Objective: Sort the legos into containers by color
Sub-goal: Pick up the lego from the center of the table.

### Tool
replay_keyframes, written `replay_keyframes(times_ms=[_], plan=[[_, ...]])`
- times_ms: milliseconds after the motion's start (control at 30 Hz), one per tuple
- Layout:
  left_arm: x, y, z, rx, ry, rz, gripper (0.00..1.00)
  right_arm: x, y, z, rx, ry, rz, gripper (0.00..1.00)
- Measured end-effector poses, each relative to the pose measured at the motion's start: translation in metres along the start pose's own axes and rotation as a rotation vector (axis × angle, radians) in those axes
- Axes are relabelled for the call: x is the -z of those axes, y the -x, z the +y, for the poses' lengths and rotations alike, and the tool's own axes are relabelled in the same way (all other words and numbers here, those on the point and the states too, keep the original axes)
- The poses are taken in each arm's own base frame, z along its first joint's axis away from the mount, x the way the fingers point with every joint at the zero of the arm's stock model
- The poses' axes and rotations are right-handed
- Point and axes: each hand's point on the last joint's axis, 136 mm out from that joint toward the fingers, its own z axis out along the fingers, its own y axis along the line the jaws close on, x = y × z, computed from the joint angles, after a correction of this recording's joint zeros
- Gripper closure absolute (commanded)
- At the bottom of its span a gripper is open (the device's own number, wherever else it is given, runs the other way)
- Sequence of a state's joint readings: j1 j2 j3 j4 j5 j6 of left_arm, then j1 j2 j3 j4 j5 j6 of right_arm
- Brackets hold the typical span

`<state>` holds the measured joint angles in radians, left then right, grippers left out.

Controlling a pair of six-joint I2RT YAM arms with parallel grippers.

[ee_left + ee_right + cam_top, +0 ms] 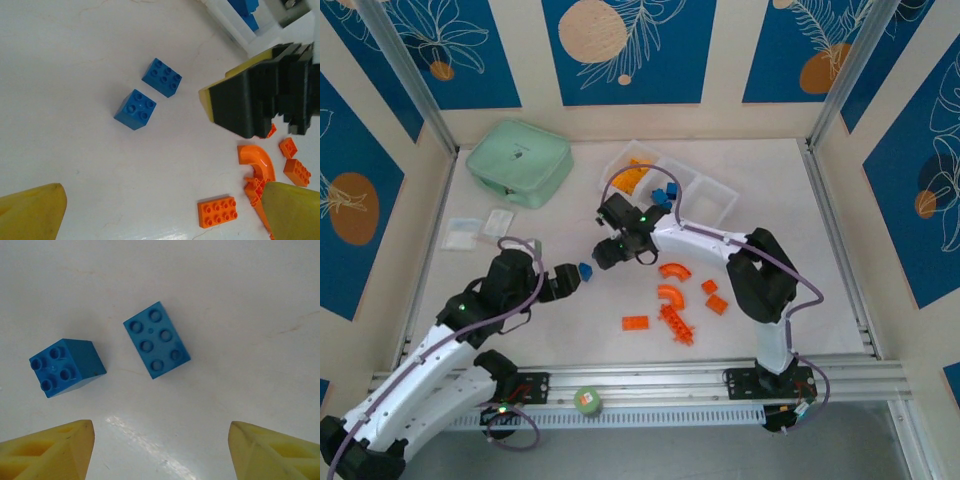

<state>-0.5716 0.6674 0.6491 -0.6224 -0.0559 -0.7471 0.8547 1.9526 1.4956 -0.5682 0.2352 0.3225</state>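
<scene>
Two blue legos lie on the white table: a square brick (135, 109) (66, 366) and a longer brick (162, 77) (156, 339). My right gripper (160, 452) (608, 252) hangs open just above them, nothing between its yellow fingers. My left gripper (160, 215) (572, 277) is open too, just left of a blue brick (585, 269). Several orange-red legos lie to the right, among them an arch (673, 270) (256, 160) and a flat plate (635, 323) (217, 212). The white tray (720, 205) at the back holds yellow-orange legos (635, 178) and blue legos (665, 193).
A mint-green zip case (518, 162) sits at the back left, with small clear packets (480, 228) in front of it. A green tape roll (587, 401) rests on the front rail. The right arm's black body (260, 100) looms close in the left wrist view.
</scene>
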Motion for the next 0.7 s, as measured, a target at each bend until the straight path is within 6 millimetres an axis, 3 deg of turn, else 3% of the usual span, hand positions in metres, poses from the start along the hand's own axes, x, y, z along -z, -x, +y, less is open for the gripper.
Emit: replay_keyframes(times_ms=[333, 700], plan=[[0.003, -0.006, 0.009, 0.007, 0.031, 0.010, 0.01, -0.051, -0.012, -0.004, 0.018, -0.028, 0.074, 0.30], [0.003, -0.006, 0.012, 0.007, 0.044, 0.006, 0.01, -0.070, 0.015, -0.003, 0.058, -0.062, 0.038, 0.44]])
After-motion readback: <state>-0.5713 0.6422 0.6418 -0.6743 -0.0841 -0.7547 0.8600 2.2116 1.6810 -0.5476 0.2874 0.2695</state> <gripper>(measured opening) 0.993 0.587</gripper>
